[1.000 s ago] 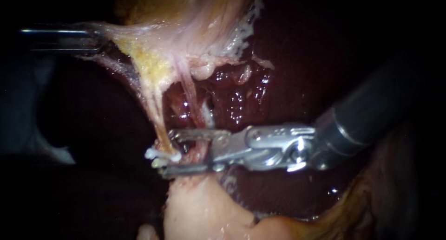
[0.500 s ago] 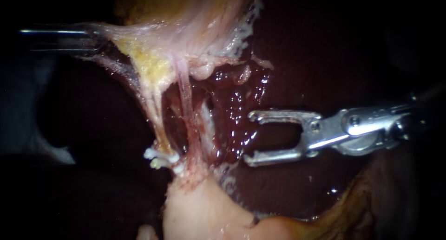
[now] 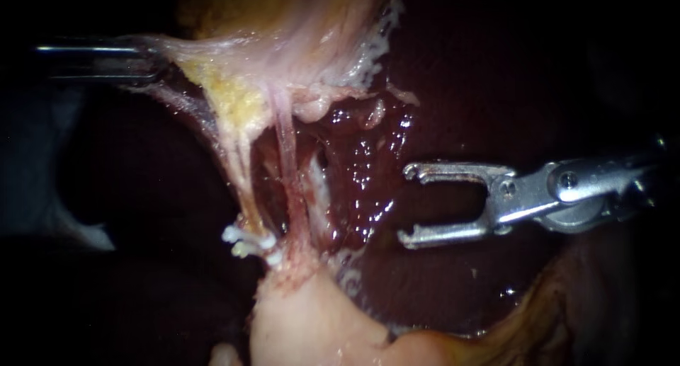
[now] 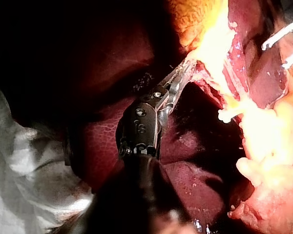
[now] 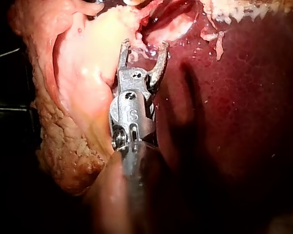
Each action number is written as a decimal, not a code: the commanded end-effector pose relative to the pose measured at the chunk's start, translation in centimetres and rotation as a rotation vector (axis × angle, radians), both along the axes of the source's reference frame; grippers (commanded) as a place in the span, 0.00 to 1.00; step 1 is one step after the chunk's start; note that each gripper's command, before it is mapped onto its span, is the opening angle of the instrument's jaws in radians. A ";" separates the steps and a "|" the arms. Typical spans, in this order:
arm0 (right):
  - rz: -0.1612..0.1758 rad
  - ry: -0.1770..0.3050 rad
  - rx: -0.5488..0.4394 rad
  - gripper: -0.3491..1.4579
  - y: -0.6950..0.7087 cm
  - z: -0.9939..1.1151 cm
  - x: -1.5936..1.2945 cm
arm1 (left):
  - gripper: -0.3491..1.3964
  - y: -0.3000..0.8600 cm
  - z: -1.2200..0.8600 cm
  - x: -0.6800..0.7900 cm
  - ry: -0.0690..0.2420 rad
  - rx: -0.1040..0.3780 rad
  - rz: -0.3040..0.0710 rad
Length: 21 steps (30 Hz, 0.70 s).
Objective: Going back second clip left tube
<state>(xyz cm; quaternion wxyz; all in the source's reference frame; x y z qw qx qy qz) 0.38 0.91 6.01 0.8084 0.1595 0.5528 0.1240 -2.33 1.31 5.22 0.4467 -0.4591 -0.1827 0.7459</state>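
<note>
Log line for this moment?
right instrument: jaws open, empty, apart from left tube | left instrument: jaws shut on tissue | clip: on left tube

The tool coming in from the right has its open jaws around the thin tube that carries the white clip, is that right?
Not quite. The right instrument does have open jaws, but they are not around the tube with the white clip. They stand apart from it, empty, over the liver. The endoscope view shows the gap.
</note>
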 end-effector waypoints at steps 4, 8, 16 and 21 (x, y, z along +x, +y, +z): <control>0.000 0.000 0.000 0.47 0.00 0.00 0.00 | 0.00 -0.04 0.08 -0.15 -0.004 0.000 0.005; 0.000 0.000 0.000 0.47 0.00 0.00 0.00 | 0.00 -0.09 0.14 -0.27 -0.012 -0.001 0.009; 0.001 0.000 0.000 0.47 0.00 0.00 0.00 | 0.00 -0.09 0.16 -0.32 -0.014 -0.001 0.011; 0.001 0.000 0.000 0.47 0.00 0.00 0.00 | 0.00 -0.09 0.16 -0.32 -0.014 -0.001 0.011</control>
